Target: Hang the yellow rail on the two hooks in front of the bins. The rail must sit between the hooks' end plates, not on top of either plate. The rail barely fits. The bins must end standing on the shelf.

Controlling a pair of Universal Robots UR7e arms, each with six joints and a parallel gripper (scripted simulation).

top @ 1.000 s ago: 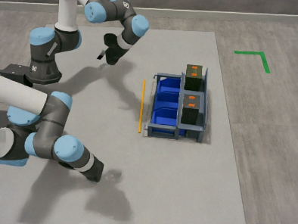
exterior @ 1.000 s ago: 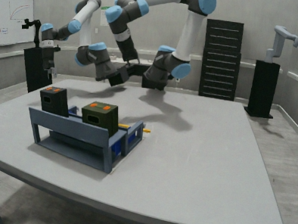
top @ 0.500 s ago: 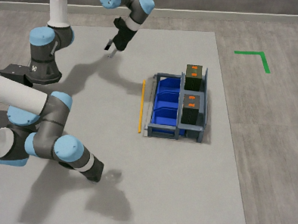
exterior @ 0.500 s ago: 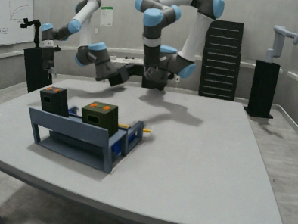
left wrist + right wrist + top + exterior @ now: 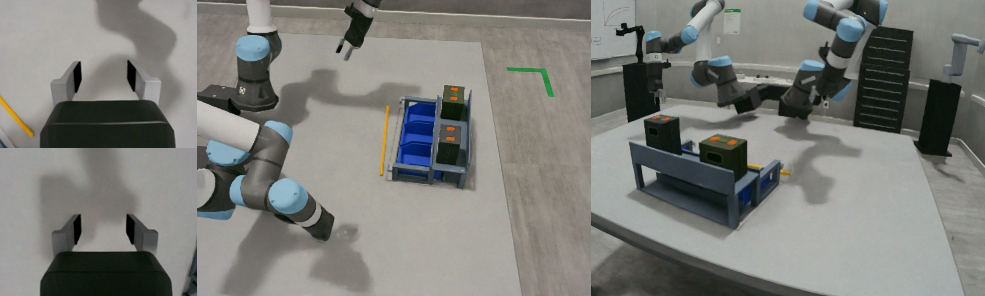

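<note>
Lying alone, yellow rail [image 5: 384,141] [image 5: 785,173] [image 5: 16,116], shelf edge [image 5: 396,140] near.

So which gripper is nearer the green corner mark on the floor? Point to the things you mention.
Left. In the top view, the left gripper [image 5: 342,55] [image 5: 819,102] [image 5: 104,70] is across from the green mark [image 5: 542,70]; the right gripper [image 5: 325,239] [image 5: 660,101] [image 5: 103,223] is farther, diagonally opposite.

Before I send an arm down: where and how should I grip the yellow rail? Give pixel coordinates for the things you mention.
Take the yellow rail [image 5: 384,140] [image 5: 785,173] [image 5: 16,116] from straight above, fingers across its narrow width, probably somewhat in from the ends. It is thin, straight and lies flat, with a gap between it and the shelf unit [image 5: 431,169] [image 5: 681,165] for one finger.
</note>
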